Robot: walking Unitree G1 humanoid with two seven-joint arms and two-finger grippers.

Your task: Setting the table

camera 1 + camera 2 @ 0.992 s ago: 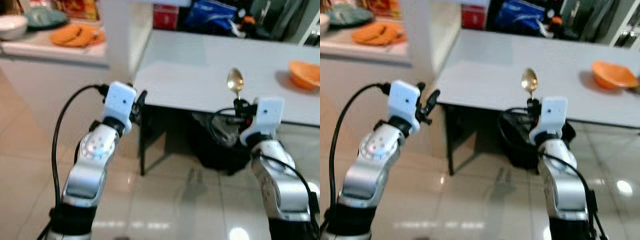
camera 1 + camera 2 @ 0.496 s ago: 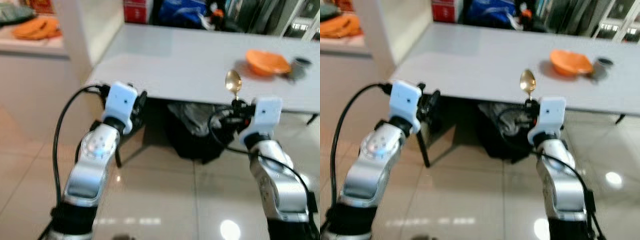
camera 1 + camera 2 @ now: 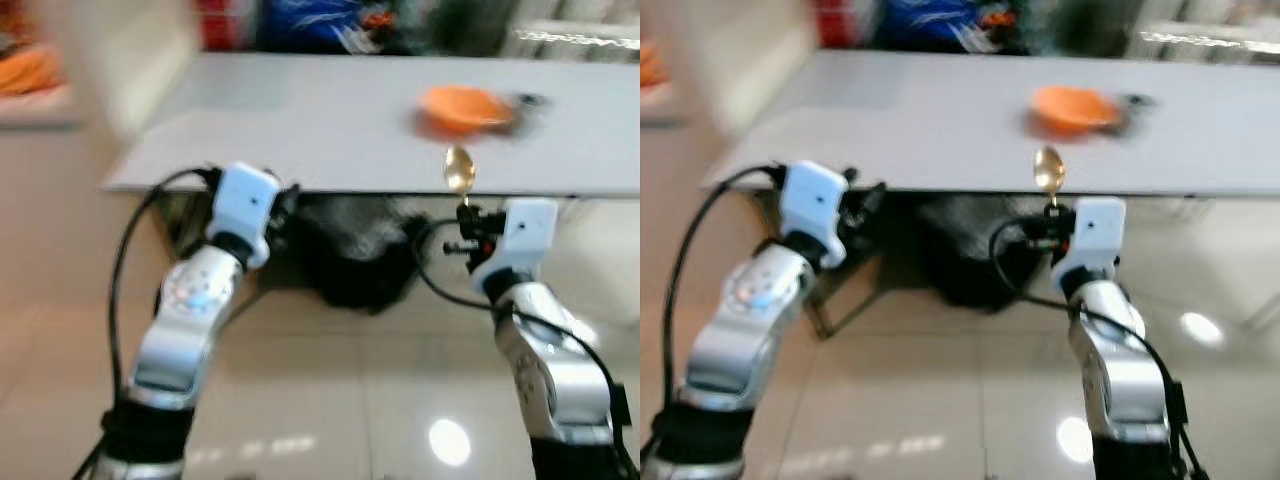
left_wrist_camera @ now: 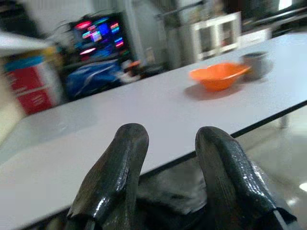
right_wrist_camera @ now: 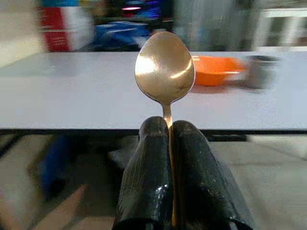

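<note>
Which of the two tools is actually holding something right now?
The right tool: its black fingers are shut on the handle of the gold spoon, bowl upright. The left tool is open with nothing between its fingers.

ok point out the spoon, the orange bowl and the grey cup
spoon [image 5: 164, 67], right wrist view, on its bowl
orange bowl [image 4: 218, 76], left wrist view, on its side wall
grey cup [image 4: 254, 65], left wrist view, on its side

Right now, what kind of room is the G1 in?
Probably a home dining area: a long grey table with an orange bowl and a grey cup on it, glossy tiled floor, spoon in the right gripper.
</note>
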